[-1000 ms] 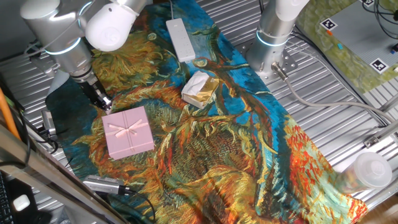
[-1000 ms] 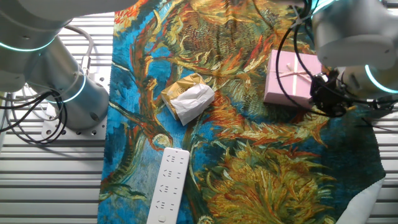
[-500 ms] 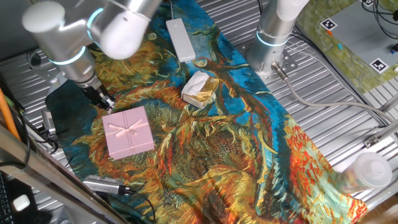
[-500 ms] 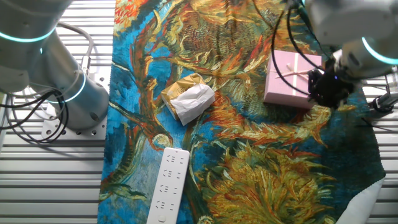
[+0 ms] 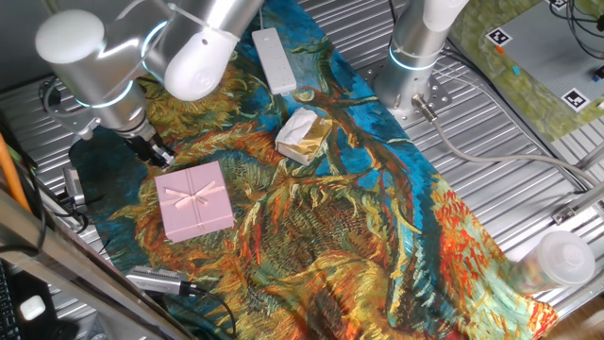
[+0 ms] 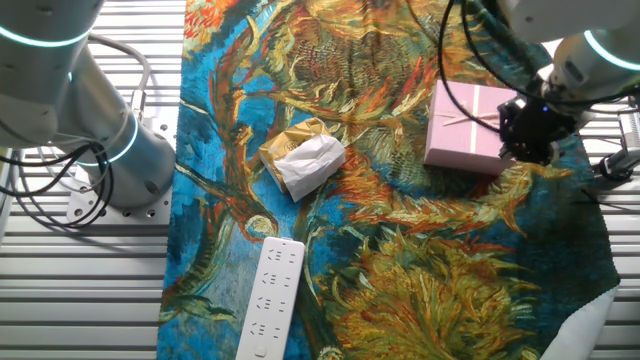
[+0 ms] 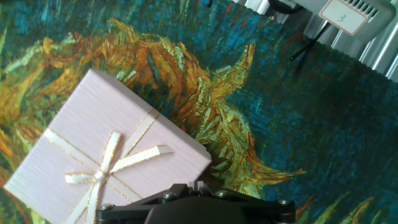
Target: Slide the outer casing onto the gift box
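Patterned cloth (image 5: 377,217) underneath, casing (image 5: 194,199) lying flat just beside gripper (image 5: 154,154), bow up, jaws shut.

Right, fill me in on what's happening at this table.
A single robot arm has its gripper beside a corner of the outer casing, the pink sleeve with the ribbon bow, lying flat on the painted cloth. No tray shows outside it. The gripper holds nothing; its jaws are shut. A foil lump and a white bar lie apart, untouched.
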Robot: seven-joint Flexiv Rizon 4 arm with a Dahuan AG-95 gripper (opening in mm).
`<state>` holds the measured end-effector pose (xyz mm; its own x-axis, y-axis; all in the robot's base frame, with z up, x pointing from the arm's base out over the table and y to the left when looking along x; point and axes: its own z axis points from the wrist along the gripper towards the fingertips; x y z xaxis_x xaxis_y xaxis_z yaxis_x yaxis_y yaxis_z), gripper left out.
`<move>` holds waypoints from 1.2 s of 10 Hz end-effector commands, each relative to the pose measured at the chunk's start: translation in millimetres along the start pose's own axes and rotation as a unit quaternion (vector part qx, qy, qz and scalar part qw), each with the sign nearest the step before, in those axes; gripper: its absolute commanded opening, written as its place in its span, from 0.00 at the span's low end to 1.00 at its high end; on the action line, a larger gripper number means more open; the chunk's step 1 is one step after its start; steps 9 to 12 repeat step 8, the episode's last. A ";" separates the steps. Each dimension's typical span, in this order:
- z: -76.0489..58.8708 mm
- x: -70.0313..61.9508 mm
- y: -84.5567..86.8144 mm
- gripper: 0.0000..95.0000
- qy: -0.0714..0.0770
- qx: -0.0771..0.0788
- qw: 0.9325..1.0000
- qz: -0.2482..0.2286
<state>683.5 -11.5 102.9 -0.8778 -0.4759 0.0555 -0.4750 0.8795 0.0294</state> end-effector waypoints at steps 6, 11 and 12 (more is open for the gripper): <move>-1.2 1.8 1.6 0.00 0.004 0.007 0.999 0.034; -1.2 1.8 1.6 0.00 0.001 0.005 0.999 0.039; -1.2 1.8 1.6 0.00 0.001 0.005 0.999 0.039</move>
